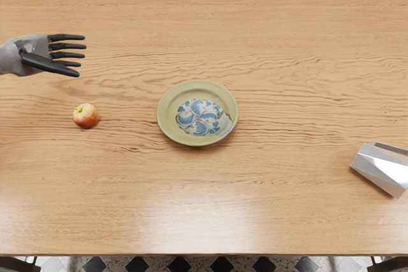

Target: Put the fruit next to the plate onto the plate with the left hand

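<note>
Red-yellow apple (85,115) lies left of green-rimmed plate (197,113).

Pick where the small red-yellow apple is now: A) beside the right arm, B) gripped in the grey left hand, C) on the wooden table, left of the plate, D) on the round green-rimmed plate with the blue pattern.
C: the apple lies on the bare wooden table, left of the plate and apart from it, while the left hand is open farther up the picture, holding nothing.
</note>
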{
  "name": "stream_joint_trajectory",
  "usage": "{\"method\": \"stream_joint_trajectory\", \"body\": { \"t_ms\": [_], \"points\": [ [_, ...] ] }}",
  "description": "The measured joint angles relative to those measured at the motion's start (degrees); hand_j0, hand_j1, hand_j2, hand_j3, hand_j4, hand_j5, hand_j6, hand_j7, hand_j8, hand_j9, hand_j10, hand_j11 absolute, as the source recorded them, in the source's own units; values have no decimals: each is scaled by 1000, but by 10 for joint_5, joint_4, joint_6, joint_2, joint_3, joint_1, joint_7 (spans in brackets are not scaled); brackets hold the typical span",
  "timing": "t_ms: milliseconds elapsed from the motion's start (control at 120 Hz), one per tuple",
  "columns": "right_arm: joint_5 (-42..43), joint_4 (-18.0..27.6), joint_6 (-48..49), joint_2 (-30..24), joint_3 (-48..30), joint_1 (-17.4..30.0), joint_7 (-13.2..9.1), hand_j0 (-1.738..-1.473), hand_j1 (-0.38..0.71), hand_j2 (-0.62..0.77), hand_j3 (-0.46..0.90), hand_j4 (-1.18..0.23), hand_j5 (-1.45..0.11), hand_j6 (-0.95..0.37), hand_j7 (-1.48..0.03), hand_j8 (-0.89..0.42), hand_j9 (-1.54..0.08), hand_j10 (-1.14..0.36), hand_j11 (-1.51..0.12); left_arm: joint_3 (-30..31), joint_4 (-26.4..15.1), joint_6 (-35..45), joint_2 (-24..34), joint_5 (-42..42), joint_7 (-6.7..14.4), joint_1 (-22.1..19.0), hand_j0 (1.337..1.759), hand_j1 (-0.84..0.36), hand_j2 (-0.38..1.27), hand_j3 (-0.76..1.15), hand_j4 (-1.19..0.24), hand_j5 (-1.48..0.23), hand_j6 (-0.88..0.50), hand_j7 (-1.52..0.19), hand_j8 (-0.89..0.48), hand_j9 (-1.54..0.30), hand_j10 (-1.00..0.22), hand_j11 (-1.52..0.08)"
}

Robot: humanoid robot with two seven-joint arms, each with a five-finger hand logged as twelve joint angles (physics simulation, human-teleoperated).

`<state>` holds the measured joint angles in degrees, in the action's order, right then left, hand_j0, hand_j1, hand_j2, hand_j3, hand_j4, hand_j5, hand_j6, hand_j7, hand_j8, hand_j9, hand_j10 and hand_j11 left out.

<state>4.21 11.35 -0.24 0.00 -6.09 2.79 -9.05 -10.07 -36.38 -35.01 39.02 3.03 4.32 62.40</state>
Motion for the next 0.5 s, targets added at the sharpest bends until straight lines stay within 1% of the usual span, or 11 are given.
{"method": "stream_joint_trajectory", "body": {
  "t_ms": [150, 183, 250, 308, 358, 442, 500],
  "points": [
    [0, 0, 0, 0, 0, 0, 0, -1658, -318, -5, 0, -26, -33, -26, -33, -26, -33, -26, -33, 1, -2, 0, -1, 0, 0, -2, 1658, 56, 50, 0, -245, -318, -245, -318, -245, -318, -244, -318],
    [0, 0, 0, 0, 0, 1, 0, -1658, -318, -5, 0, -26, -33, -26, -33, -26, -33, -26, -33, 1, -2, 0, -2, 2, 4, 0, 1658, 57, 51, 0, -245, -318, -245, -318, -245, -318, -244, -318],
    [0, 0, 0, 0, 0, 2, -1, -1658, -318, -5, 0, -26, -33, -26, -33, -26, -33, -26, -33, 3, -4, 0, -1, 33, 39, 35, 1658, 57, 50, 0, -245, -318, -245, -318, -245, -318, -244, -318],
    [0, 1, 0, 0, 0, 3, -1, -1658, -318, -5, 0, -26, -34, -26, -34, -26, -34, -26, -34, 4, -6, 0, -1, 77, 60, 63, 1658, 56, 50, 0, -245, -318, -245, -318, -245, -318, -244, -318],
    [0, 1, 0, 0, 0, 3, -1, -1658, -318, -5, 0, -26, -34, -26, -34, -26, -34, -26, -34, 5, -11, 0, 1, 110, 76, 69, 1658, 56, 50, 0, -245, -318, -245, -318, -245, -318, -245, -318],
    [0, 1, 0, 0, 0, 4, -1, -1658, -318, -5, 0, -26, -34, -26, -34, -26, -34, -26, -34, 5, -29, 0, 10, 146, 130, 82, 1658, 56, 50, 0, -245, -318, -245, -318, -245, -318, -245, -318],
    [-1, 1, 0, 0, 0, 4, -1, -1658, -318, -5, 0, -26, -34, -26, -34, -26, -34, -26, -34, 5, -50, 0, 13, 171, 156, 91, 1658, 57, 50, 0, -246, -318, -246, -318, -245, -318, -245, -318]
  ]
}}
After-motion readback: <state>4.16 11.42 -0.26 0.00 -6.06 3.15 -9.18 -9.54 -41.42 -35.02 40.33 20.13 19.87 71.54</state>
